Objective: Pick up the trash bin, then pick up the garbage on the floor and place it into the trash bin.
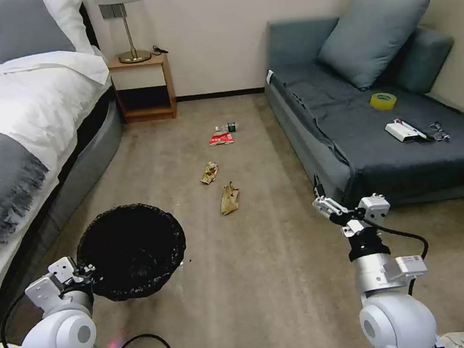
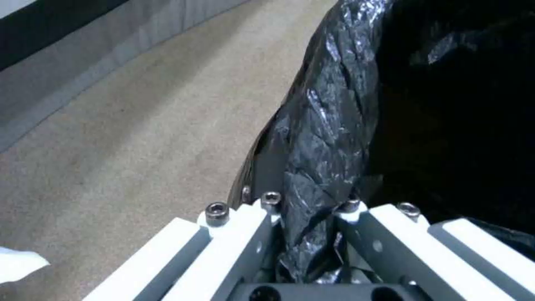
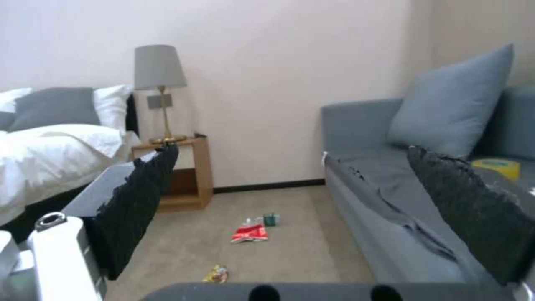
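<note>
**Left gripper clamps the bin rim; litter lies ahead on the carpet**

The bin sits low on the robot's left, near the bed, its black bag folded over the rim. The left gripper holds the bin at its near-left edge. In the left wrist view the two fingers stand on either side of the bagged rim, one outside and one inside, pinching the plastic between them.

The right gripper hangs over the carpet just beside the sofa front, well apart from the bin. The right wrist view shows its dark pads spread wide, with nothing between them, and the floor in the gap.

The garbage lies in a loose line on the carpet ahead of the robot, between bed and sofa. Nearest is the paper bag, beyond the bin and to its right. Just past it lies the gold wrapper. Farther on is the red packet, and just beyond that the bottle, on its side, nearest the far wall.

A yellow tape roll rests on the sofa seat. A lamp stands on the nightstand by the wall.
</note>
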